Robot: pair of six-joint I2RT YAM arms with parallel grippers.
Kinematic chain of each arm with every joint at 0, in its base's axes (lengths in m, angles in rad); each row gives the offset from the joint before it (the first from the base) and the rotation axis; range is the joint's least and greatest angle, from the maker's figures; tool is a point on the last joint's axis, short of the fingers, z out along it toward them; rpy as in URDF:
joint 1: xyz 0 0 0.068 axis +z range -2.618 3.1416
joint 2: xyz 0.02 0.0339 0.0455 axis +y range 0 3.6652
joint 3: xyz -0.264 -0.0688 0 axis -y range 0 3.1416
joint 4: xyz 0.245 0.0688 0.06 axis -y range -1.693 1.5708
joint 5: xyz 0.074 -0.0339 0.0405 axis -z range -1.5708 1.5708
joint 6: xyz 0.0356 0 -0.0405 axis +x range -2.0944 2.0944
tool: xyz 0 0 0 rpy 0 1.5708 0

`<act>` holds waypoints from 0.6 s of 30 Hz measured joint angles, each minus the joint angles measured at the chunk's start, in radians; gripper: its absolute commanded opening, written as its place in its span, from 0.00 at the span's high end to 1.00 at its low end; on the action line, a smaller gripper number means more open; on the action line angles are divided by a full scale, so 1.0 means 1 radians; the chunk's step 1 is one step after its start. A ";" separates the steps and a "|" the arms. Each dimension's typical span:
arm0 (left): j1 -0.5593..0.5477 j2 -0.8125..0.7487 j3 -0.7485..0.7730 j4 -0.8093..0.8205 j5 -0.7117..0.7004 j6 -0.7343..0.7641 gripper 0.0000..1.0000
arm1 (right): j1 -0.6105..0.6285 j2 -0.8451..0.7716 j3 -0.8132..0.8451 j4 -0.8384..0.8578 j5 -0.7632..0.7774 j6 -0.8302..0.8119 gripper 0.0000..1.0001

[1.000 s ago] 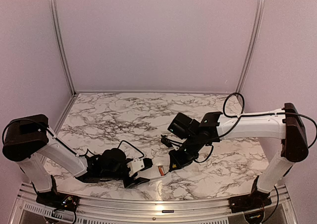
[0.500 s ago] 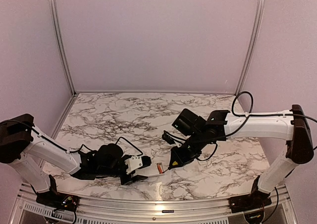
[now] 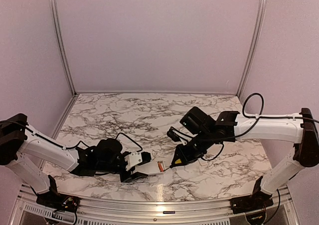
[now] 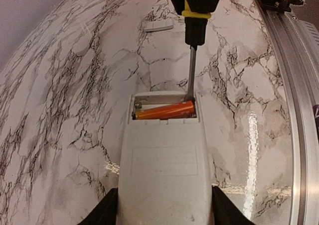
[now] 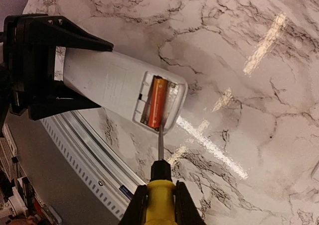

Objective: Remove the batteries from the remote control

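The white remote control (image 4: 164, 165) is held above the marble table, its open battery compartment facing away from my left gripper (image 4: 164, 210), which is shut on its near end. One reddish-orange battery (image 4: 163, 110) lies in the compartment; it also shows in the right wrist view (image 5: 156, 101) and the top view (image 3: 160, 166). My right gripper (image 5: 158, 205) is shut on a yellow-handled screwdriver (image 5: 159, 195). Its metal tip (image 4: 191, 80) touches the compartment's right end beside the battery. In the top view the remote (image 3: 142, 164) sits between my left gripper (image 3: 130, 166) and my right gripper (image 3: 180, 158).
A small white cover plate (image 4: 158, 25) lies on the table beyond the remote. The metal rail of the table's near edge (image 4: 291, 85) runs close to the right of the remote, and shows in the right wrist view (image 5: 94, 160).
My left gripper has raised the remote slightly. My right gripper has moved with the screwdriver, its tip now at the compartment's end.
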 measured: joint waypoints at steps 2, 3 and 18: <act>0.009 -0.006 0.000 -0.002 0.021 -0.008 1.00 | -0.011 -0.024 -0.026 0.026 -0.018 0.014 1.00; 0.015 -0.010 0.000 -0.002 0.032 -0.011 1.00 | -0.016 -0.036 -0.038 0.037 -0.027 0.019 1.00; 0.057 -0.026 0.030 0.003 0.135 -0.085 1.00 | -0.083 -0.164 -0.134 0.236 -0.174 0.099 1.00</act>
